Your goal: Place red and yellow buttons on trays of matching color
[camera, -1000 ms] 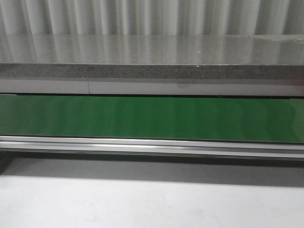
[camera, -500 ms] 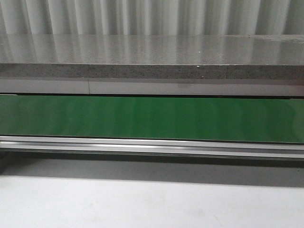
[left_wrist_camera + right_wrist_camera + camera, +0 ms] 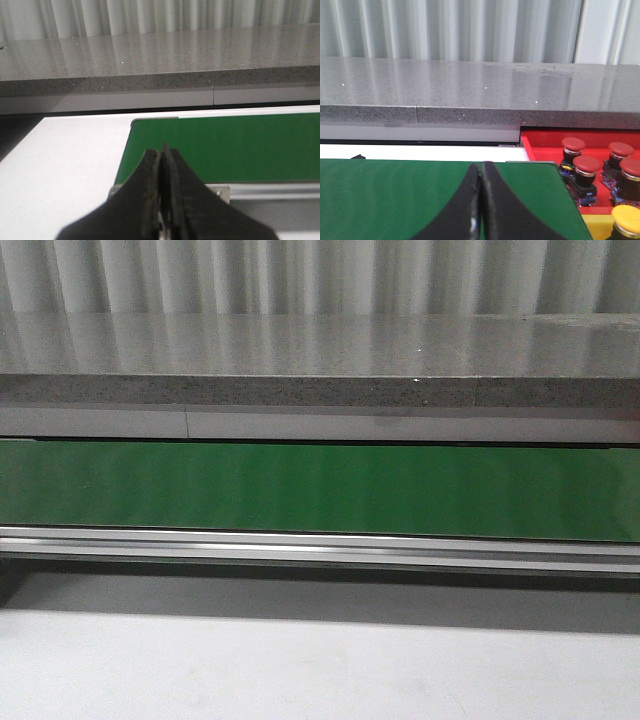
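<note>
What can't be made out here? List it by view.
- Front view: the green belt carries nothing; trays, buttons and both arms lie outside the frame.
- Right wrist view: the red tray and yellow button are cut by the picture's edges; the shut right pincer hides belt.
- Left wrist view: the shut left pincer hides what lies behind it.

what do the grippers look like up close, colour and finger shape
Only the wrist views show them. The left gripper has two black, matte fingers that curve inward and taper to narrow tips; their inner edges look scuffed and yellowish-brown. The right gripper has the same black curved, tapering fingers, with a small pale scuff on one inner edge. No cables, markings or arm links are visible.
</note>
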`<state>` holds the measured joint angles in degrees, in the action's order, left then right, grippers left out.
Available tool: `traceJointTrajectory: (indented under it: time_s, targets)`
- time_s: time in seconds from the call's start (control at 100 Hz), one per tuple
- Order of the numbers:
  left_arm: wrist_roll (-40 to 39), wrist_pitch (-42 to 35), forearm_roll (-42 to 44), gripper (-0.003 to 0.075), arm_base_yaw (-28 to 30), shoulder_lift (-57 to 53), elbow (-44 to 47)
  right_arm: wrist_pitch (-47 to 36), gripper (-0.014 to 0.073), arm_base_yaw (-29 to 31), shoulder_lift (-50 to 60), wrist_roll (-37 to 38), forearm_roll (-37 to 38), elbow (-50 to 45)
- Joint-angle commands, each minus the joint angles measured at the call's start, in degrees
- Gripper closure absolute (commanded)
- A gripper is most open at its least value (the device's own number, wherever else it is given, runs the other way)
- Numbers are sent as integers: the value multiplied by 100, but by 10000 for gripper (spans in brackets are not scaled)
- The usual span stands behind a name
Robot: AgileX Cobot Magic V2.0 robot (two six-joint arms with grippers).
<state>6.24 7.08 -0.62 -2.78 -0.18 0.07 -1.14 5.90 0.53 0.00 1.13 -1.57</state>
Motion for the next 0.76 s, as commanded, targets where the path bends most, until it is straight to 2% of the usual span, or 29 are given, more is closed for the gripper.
traceJointTrajectory:
  time_s: [0.0, 0.75]
  targets:
    - [-61, -547, -1, 741, 1, -210, 255, -460, 659, 9, 93, 0, 42, 111]
    - [-61, -512, -1, 741, -138, -210, 253, -460, 659, 9, 82, 0, 42, 111]
